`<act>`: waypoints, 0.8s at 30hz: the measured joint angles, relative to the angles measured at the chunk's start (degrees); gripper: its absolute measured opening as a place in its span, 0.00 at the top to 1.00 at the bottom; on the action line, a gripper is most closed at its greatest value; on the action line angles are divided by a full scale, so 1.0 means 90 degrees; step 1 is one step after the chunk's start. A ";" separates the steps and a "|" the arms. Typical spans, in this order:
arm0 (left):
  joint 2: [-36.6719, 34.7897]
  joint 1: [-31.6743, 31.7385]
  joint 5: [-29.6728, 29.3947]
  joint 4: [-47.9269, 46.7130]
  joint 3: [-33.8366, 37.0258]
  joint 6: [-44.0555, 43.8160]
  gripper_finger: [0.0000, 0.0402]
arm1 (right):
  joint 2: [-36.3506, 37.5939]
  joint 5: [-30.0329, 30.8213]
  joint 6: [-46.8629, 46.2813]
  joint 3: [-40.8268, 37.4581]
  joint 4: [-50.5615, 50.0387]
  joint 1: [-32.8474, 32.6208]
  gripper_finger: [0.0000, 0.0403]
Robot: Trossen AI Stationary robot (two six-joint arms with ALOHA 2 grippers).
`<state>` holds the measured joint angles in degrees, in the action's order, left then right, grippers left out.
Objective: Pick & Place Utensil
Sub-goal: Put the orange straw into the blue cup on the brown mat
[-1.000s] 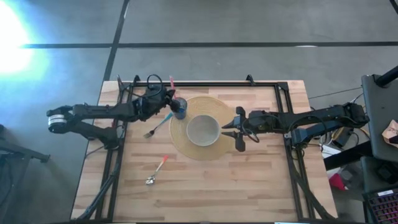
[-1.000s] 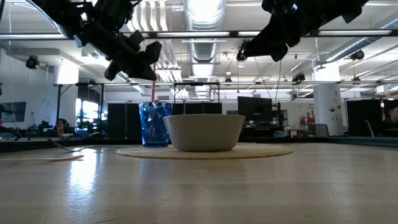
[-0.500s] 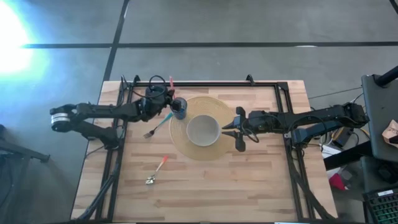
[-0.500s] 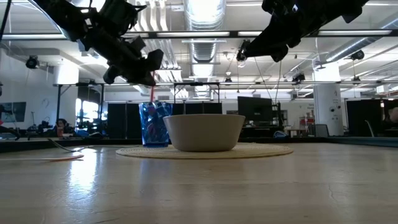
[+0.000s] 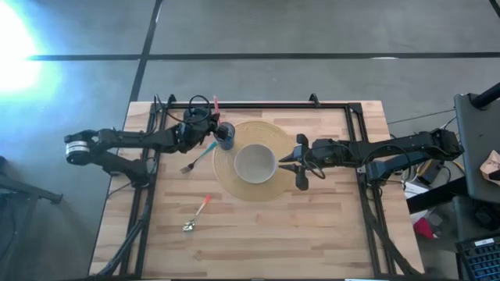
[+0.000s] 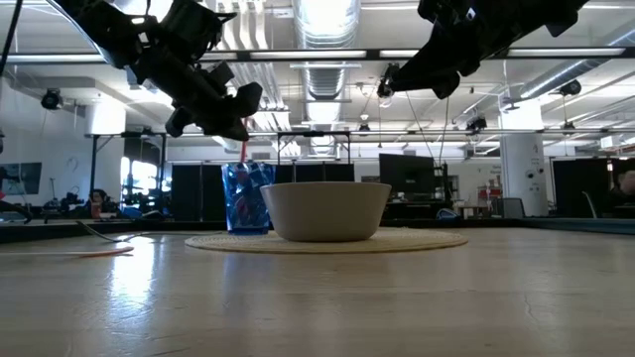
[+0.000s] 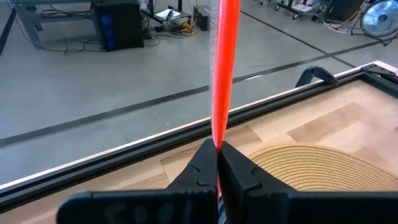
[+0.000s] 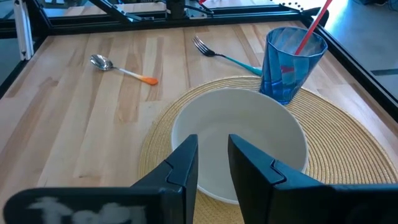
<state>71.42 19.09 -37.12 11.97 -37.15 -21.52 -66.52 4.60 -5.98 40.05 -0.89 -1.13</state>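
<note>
Utensil (image 7: 222, 68), red-handled, is pinched in your left hand (image 7: 217, 163), its lower end inside the blue cup (image 8: 290, 61) on the mat (image 5: 232, 173). Your right hand (image 8: 212, 160) hovers over the bowl (image 5: 255, 163), fingers slightly spread. Fork (image 5: 197, 159) and spoon (image 5: 196, 214) lie on open counter (image 5: 328, 226) left of the mat.

The woven mat (image 5: 234, 181) at the tabletop's (image 5: 328, 234) middle is crowded: the white bowl (image 5: 255, 163) fills its centre, and the blue cup (image 5: 226, 136) stands just beside it toward the far-left corner. A fork (image 5: 195, 161) and spoon (image 5: 197, 213) lie on the left half. The whole near edge and right side lie bare.
</note>
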 joint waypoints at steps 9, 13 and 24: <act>0.0000 0.0000 -0.0002 0.0000 0.0000 0.0111 0.86 | 0.0000 0.0000 0.0000 -0.0002 -0.0032 0.0000 0.76; -0.0002 0.0000 -0.0002 0.0000 0.0000 0.0117 0.78 | 0.0000 0.0000 0.0000 -0.0002 -0.0032 0.0000 0.77; -0.0020 0.0005 0.0114 -0.0017 0.0000 0.0115 0.64 | -0.0001 0.0000 0.0000 -0.0002 -0.0034 0.0000 0.82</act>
<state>71.23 19.14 -36.10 11.81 -37.15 -20.48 -66.53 4.60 -5.98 40.03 -1.19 -1.13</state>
